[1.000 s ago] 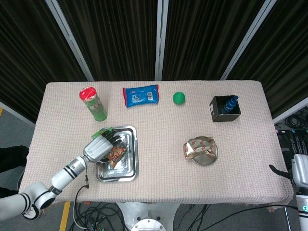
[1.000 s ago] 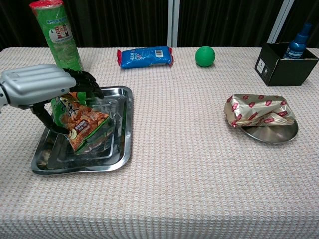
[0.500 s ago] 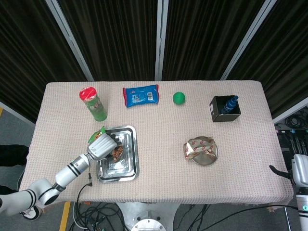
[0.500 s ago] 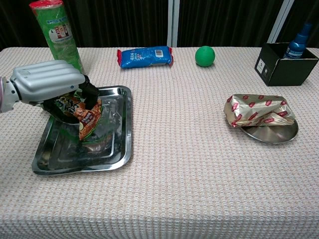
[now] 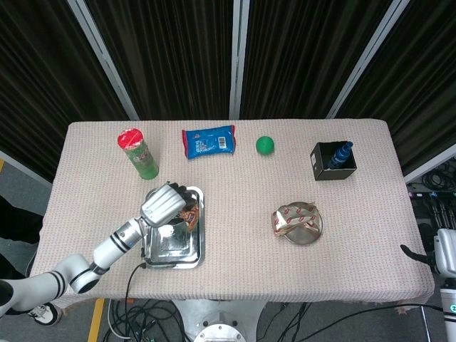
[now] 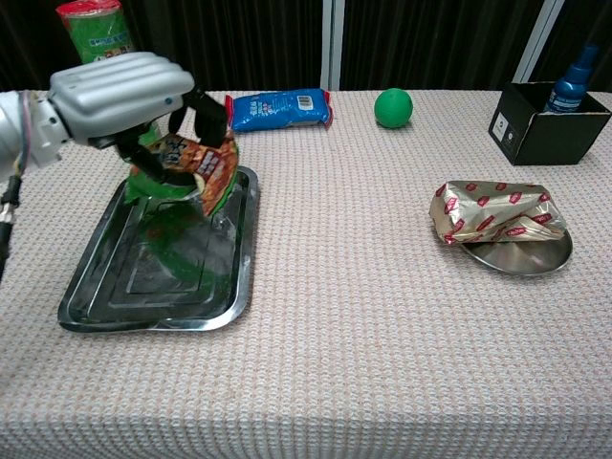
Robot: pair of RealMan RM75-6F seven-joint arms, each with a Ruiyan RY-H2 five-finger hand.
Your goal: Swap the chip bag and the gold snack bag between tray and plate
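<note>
Fingers (image 6: 206, 113) of the left hand (image 6: 120, 96) are curling down around the top of the chip bag (image 6: 191, 164), holding it lifted clear above the tray (image 6: 153, 292) at the left of the chest view. From overhead, the bag (image 5: 189, 213) is hanging over the tray's right half. The bag is dangling crumpled and tilted, so the grip looks to be on one edge only; carrying it slowly and level should be keeping it from swinging or slipping out. The right hand (image 5: 443, 251) is barely showing at the lower right edge of the overhead view, and whether its fingers are wide or narrow cannot be told.

Farther right, the gold snack bag (image 6: 497, 210) is lying across the plate (image 6: 531, 256), overhanging its left side. Since the plate is occupied, the chip bag is probably best set down on bare table (image 6: 344, 277) between tray and plate first, well apart from both.

At the far edge are standing a green can (image 6: 96, 29), a blue packet (image 6: 277, 108), a green ball (image 6: 393, 107) and a black box (image 6: 545, 124).
</note>
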